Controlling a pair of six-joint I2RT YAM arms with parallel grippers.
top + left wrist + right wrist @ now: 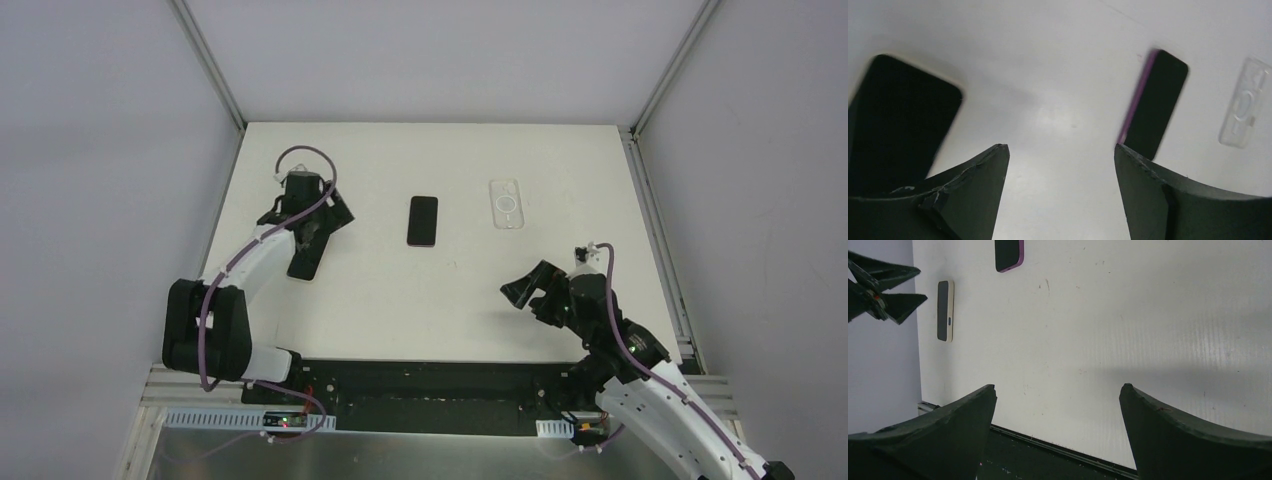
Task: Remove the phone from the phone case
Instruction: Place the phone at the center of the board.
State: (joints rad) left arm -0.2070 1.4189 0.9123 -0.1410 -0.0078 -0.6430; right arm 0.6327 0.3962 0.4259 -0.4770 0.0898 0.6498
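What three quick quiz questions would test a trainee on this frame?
1. True or false: the clear case lies empty.
2. Which lies between the case and the cream-edged phone? A) purple-edged phone B) a cable C) nothing
3. Fill in: the fingers of the left gripper and right gripper stand ____.
Key: 1 true; 2 A; 3 open.

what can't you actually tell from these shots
- Top view: the left gripper covers the far end of the left phone.
- Left wrist view: the clear case is blurred and cut by the right edge.
- Any view: whether the middle phone has a thin case; too small, blurred.
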